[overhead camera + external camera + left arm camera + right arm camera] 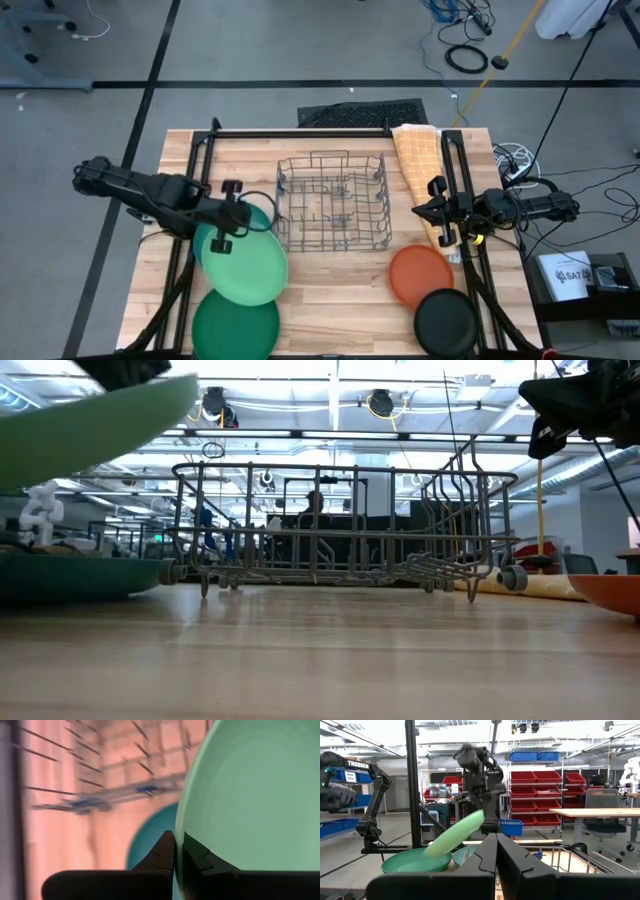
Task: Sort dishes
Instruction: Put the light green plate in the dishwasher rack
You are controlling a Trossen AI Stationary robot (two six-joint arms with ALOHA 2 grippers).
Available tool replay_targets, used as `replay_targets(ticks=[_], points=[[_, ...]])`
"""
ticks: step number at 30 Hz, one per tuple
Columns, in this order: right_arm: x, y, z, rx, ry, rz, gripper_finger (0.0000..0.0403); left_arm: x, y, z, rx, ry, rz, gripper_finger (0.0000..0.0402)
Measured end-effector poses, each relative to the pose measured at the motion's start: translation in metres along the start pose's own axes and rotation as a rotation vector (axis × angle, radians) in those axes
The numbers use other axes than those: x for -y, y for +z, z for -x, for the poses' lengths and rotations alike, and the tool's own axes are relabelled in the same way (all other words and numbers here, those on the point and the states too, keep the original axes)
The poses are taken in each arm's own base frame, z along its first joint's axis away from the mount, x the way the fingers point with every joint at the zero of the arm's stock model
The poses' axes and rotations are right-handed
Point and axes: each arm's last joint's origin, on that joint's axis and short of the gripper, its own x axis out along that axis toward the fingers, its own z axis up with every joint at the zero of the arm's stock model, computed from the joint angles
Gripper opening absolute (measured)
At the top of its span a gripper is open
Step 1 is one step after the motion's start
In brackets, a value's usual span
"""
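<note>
My left gripper (222,228) is shut on the light green plate (245,265), which is above the table's left half. The teal plate (264,214) lies flat on the table under the light green plate's far side, next to the rack. The dark green plate (235,325) lies at the near edge. On the right, the orange plate (420,275) and the black plate (447,322) lie flat, overlapping. My right gripper (436,212) hovers shut above the cloth's near end, holding nothing. My left gripper (176,840) pinches the light green plate's rim (179,827) between its two fingers, one on each face. It comes from the table's left at the plate's far-left edge (212,238). The plate (455,835) is raised and tilted, sloping down from the fingers toward the near edge.
The grey wire dish rack (333,200) stands mid-table, just right of the left gripper. A folded yellow-orange cloth (418,160) lies along the rack's right side. Black frame rails (455,180) run down both table sides. Bare wood lies between the plate groups (340,300).
</note>
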Motion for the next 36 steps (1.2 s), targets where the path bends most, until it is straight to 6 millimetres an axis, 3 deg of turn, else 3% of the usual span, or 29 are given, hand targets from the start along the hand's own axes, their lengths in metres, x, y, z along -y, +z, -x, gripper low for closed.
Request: replay_targets(ticks=[10, 17, 25, 36], points=[[0.0, 0.004, 0.0, 0.039, 0.004, -0.017, 0.0, -0.023, 0.032, 0.068, 0.292, 0.29, -0.164, 0.0011], [0.001, 0.017, 0.002, 0.181, -0.016, -0.075, 0.0, -0.035, 0.062, 0.094, 0.567, 0.462, -0.309, 0.0011], [0.001, 0.019, 0.002, 0.199, -0.02, -0.029, 0.0, -0.069, 0.086, 0.082, 0.661, 0.52, -0.452, 0.0011], [0.001, 0.019, 0.002, 0.192, -0.013, -0.08, 0.0, -0.145, 0.093, 0.022, 0.586, 0.384, -0.468, 0.0011]])
